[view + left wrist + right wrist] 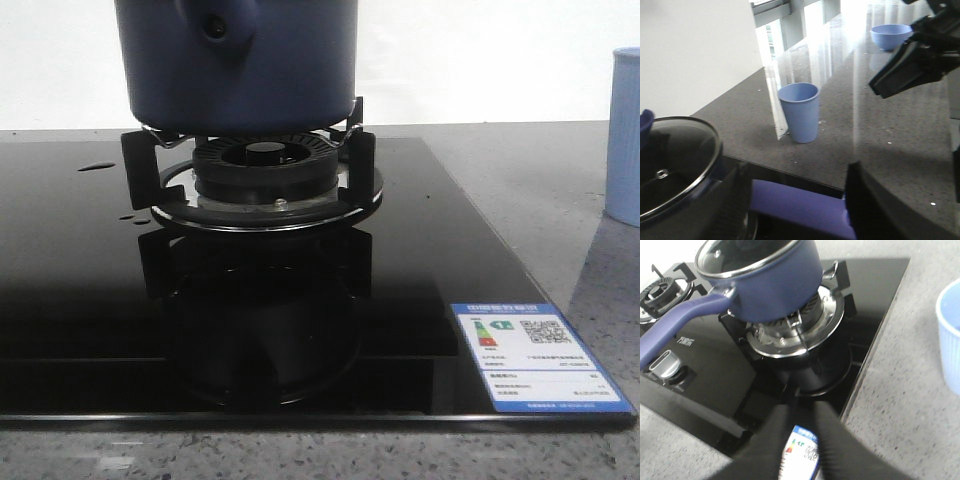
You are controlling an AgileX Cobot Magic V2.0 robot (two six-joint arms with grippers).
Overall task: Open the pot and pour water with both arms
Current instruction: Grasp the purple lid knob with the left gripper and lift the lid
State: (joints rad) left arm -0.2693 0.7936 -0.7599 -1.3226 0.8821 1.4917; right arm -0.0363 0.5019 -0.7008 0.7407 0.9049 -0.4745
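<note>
The dark blue pot (240, 70) stands on the gas burner (265, 185), its handle end pointing at the front camera. A glass lid (740, 252) covers it. In the left wrist view the lid (670, 165) is at one side and the pot's handle (800, 205) runs across the gap between my left gripper's (797, 200) spread fingers; the gripper is open and I see no contact. My right gripper (800, 410) hovers over the hob's front corner, apart from the pot (770, 280), fingers a little apart with nothing between them. No gripper shows in the front view.
A pale blue cup (625, 140) stands on the grey counter right of the hob. A blue bowl (890, 36) sits farther away. The black glass hob (80, 300) carries a label (535, 355), a knob (665, 364) and a second burner (660, 292).
</note>
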